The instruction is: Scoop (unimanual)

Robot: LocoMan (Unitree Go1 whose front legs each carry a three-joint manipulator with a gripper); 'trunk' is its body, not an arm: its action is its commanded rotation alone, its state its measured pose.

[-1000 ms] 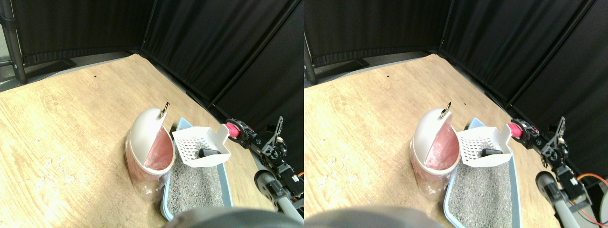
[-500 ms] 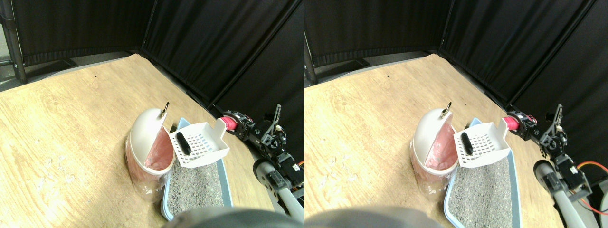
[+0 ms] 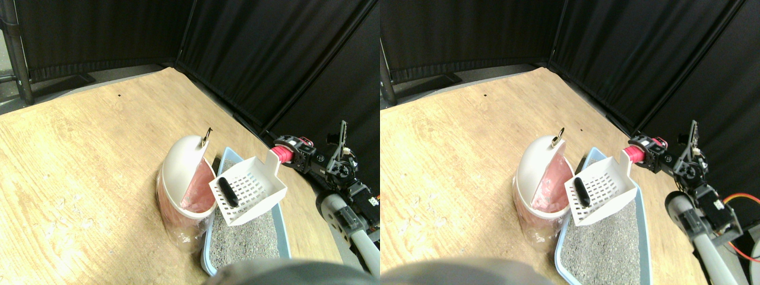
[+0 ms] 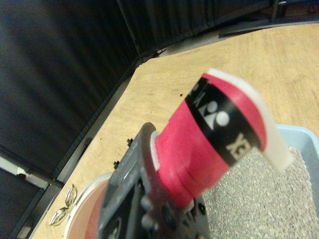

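Stereo pair view shows our right gripper clamped on the red-wrapped handle of the slotted scoop, tipped toward the bin above the litter tray's far end. We judge the dark lump at the scoop's lower lip light, rigid and free to slide; the handle is the sole sound hold.

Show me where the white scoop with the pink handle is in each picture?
Stereo pair view: the white slotted plastic scoop is right of centre, tilted toward the white-lidded bin, over the blue litter tray.
Wrist view: only its pink wrapped handle shows, filling the middle; the slotted part is not in it.
Shared landmark: the blue litter tray of grey litter.
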